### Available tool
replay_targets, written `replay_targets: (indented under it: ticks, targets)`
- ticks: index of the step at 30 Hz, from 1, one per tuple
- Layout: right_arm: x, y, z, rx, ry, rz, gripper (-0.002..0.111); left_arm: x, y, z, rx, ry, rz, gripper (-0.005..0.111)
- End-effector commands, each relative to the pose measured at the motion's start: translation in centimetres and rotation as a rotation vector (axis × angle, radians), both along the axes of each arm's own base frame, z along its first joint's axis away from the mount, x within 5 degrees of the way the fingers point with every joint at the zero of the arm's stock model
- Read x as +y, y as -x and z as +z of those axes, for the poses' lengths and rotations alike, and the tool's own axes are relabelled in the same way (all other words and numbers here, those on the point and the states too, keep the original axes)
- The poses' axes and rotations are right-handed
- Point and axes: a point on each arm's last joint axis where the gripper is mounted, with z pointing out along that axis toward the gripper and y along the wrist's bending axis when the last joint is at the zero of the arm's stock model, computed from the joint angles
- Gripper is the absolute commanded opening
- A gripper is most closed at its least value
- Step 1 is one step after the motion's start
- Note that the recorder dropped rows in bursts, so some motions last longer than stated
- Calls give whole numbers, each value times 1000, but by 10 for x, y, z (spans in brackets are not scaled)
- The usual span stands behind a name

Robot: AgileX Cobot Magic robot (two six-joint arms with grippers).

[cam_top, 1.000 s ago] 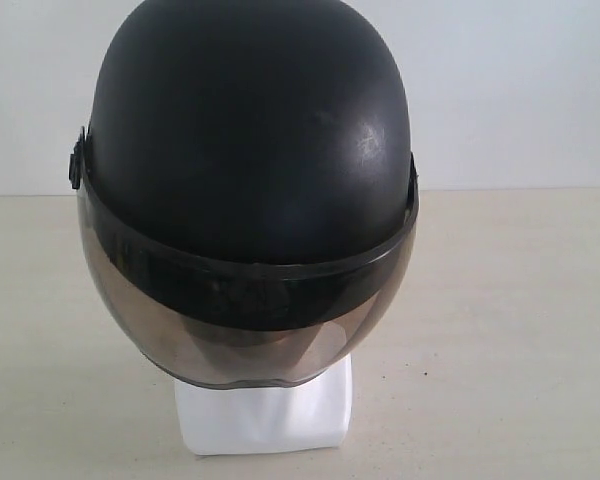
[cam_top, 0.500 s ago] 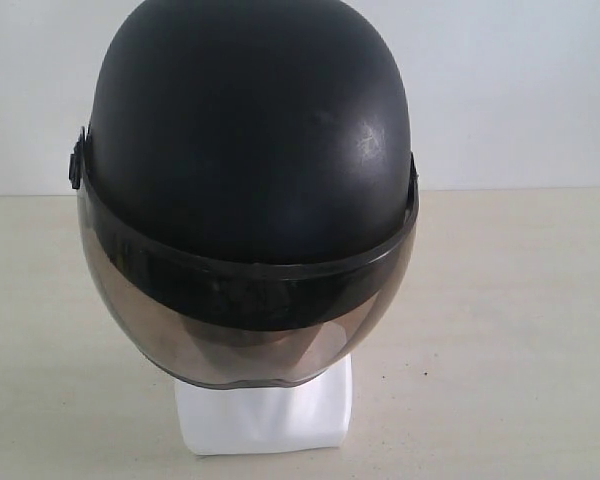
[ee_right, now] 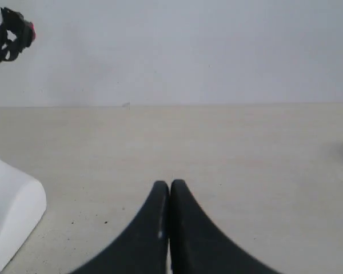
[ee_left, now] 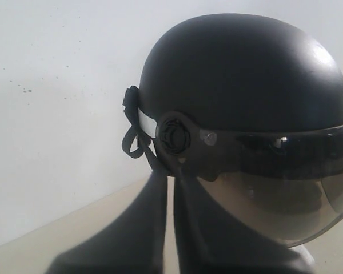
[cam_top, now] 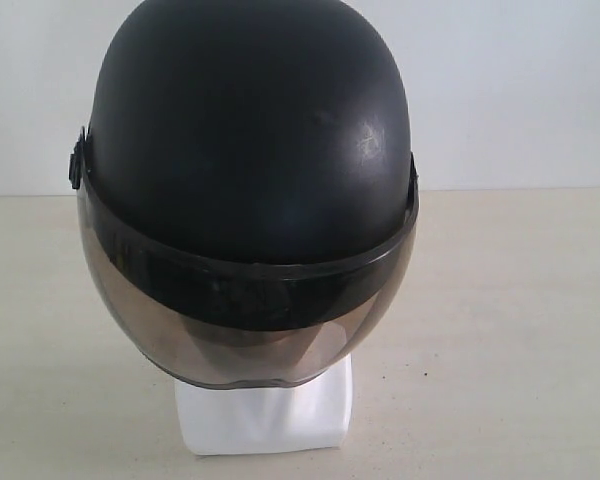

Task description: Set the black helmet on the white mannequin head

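Observation:
The black helmet (cam_top: 250,130) sits over the white mannequin head, and its smoky visor (cam_top: 245,330) hangs down across the face. Only the head's white neck base (cam_top: 265,415) shows plainly beneath the visor. The left wrist view takes in the helmet (ee_left: 246,74) from the side, with its round hinge and dangling strap (ee_left: 134,137). My left gripper (ee_left: 170,177) is shut, holds nothing, and its tips point at the hinge. My right gripper (ee_right: 170,185) is shut and empty above the table, with the neck base (ee_right: 11,211) off to one side. Neither gripper shows in the exterior view.
The beige table (cam_top: 520,300) stretches out on both sides of the mannequin. A plain white wall (cam_top: 520,90) stands behind it. A bit of the helmet's strap and buckle (ee_right: 8,34) shows at the corner of the right wrist view.

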Motion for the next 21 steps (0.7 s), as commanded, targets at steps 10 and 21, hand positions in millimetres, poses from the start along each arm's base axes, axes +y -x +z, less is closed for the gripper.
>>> replay_targets:
  ticks: [10,21]
  targets:
    - [3,2,-14,125,-32,24,0,0,1,0,-2,23,6,4]
    - [2,2,-15,136,-9,25,0,0,0,0,-3,24,8,4]
